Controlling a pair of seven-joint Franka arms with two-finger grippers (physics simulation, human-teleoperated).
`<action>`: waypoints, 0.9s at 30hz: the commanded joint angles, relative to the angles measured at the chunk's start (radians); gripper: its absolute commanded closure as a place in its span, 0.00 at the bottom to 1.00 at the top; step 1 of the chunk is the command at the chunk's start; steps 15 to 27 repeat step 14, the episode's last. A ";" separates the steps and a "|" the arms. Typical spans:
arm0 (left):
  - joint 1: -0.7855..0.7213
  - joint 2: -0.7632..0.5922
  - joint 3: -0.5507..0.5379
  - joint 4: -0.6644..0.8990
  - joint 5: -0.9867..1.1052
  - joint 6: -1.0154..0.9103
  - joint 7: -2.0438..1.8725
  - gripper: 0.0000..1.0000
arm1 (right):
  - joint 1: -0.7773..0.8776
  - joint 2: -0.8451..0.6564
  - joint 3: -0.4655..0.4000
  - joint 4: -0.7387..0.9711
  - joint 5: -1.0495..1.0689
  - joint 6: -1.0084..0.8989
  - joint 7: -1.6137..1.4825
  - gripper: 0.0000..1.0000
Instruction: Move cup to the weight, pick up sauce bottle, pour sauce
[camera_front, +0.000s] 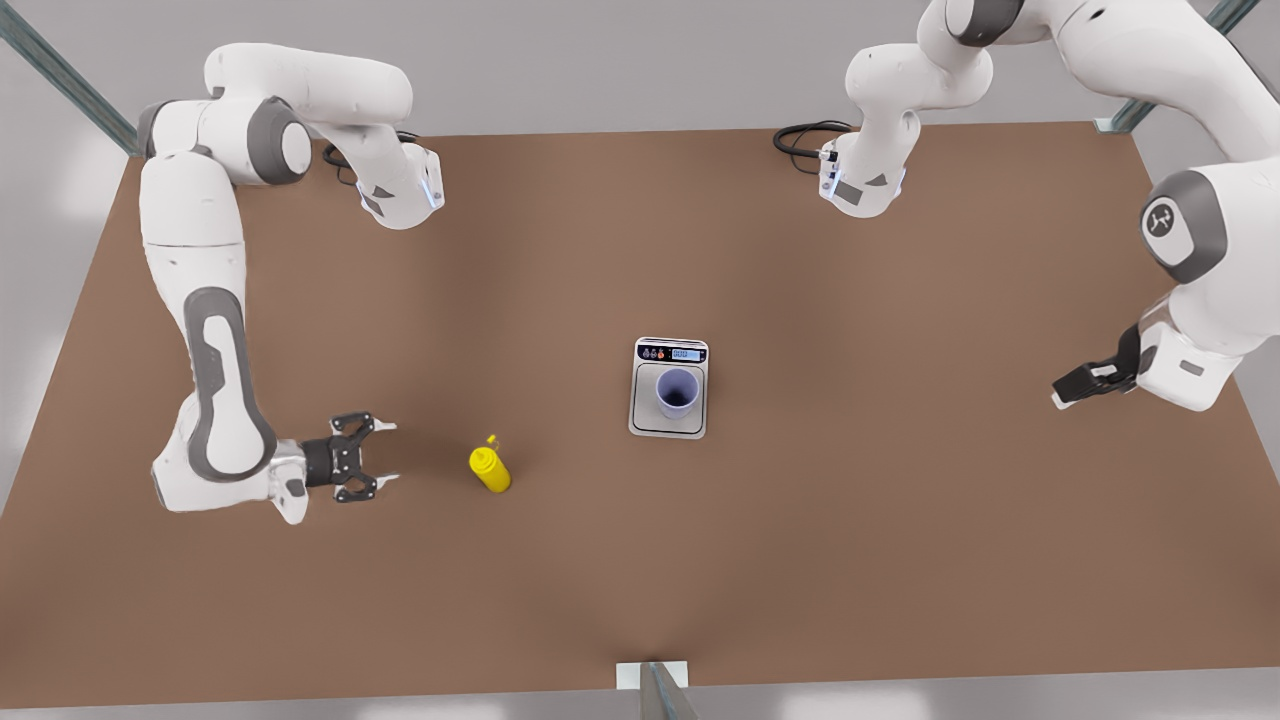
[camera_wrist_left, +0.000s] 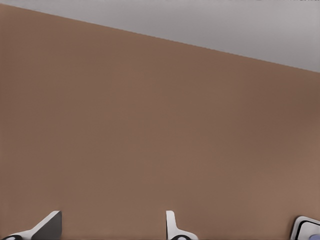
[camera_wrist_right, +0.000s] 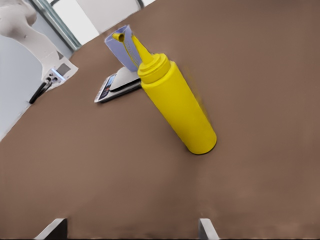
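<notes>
Cup (camera_front: 677, 392) stands on the scale (camera_front: 669, 420) at frame centre; bottle (camera_front: 489, 467) upright, lower left.
Right gripper (camera_front: 385, 453), fingers spread, faces the bottle from the left; left gripper (camera_front: 1062, 388) waits at right edge, fingers apart.

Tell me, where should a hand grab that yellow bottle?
Around the bottle's straight round body, below the cap, not the thin nozzle. It stands upright on the table, so come level from the side. The open right hand already faces it; the left hand waits far off.

R gripper (camera_front: 388, 453) open, low — L gripper (camera_front: 1060, 393) open, idle.
</notes>
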 joint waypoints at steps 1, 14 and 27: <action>-0.001 -0.001 0.001 -0.001 0.000 0.000 0.000 0.00 | 0.006 -0.020 -0.001 0.030 -0.061 0.000 0.111 0.00; -0.001 -0.001 0.001 0.000 0.003 0.000 0.000 0.00 | 0.089 -0.588 -0.054 -0.004 -0.573 -0.074 1.442 0.00; -0.001 -0.001 0.001 0.000 0.003 0.000 0.000 0.00 | 0.089 -0.588 -0.054 -0.004 -0.573 -0.074 1.442 0.00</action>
